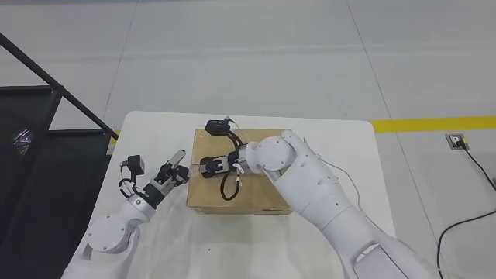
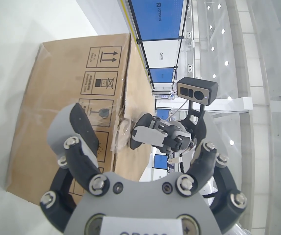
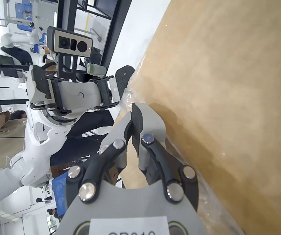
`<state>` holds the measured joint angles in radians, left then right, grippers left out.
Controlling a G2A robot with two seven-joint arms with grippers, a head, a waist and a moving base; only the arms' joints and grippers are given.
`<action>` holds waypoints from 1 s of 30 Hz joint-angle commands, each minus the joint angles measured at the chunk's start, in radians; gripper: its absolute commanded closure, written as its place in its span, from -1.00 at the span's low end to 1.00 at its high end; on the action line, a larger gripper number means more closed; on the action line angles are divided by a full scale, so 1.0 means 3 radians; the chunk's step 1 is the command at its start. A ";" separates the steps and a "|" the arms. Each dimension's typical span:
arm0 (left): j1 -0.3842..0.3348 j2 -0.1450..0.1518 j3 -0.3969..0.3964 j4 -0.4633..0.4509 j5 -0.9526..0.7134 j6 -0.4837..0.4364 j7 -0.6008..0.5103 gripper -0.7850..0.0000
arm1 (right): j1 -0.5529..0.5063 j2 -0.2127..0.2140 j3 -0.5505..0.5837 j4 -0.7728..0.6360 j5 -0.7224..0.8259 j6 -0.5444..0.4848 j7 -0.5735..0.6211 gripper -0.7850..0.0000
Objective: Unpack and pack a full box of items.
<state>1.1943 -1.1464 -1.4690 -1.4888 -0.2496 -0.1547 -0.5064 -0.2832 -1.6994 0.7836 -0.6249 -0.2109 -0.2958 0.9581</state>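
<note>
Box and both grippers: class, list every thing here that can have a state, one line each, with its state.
cardboard box: closed, flaps down.
clear tape: bunched up and loose at the box's top edge.
left gripper: open, beside the box's side.
right gripper: shut, tips at the loose tape.

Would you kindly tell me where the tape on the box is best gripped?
Pinch the tape by its crumpled loose end at the box's top edge, coming from above. That end lifts off the cardboard; elsewhere it lies flat, offering no purchase.
</note>
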 commanded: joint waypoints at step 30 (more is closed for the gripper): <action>0.0252 0.0041 -0.0376 -0.0252 -0.0203 -0.0084 0.0016 -1.00 | -0.0755 0.0622 0.0894 -0.1191 -0.0458 0.0078 0.0501 1.00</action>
<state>1.2635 -1.1348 -1.5755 -1.5543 -0.3074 -0.1806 -0.5013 -0.4788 -1.5239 1.0304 -0.9256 -0.3385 -0.2855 1.1005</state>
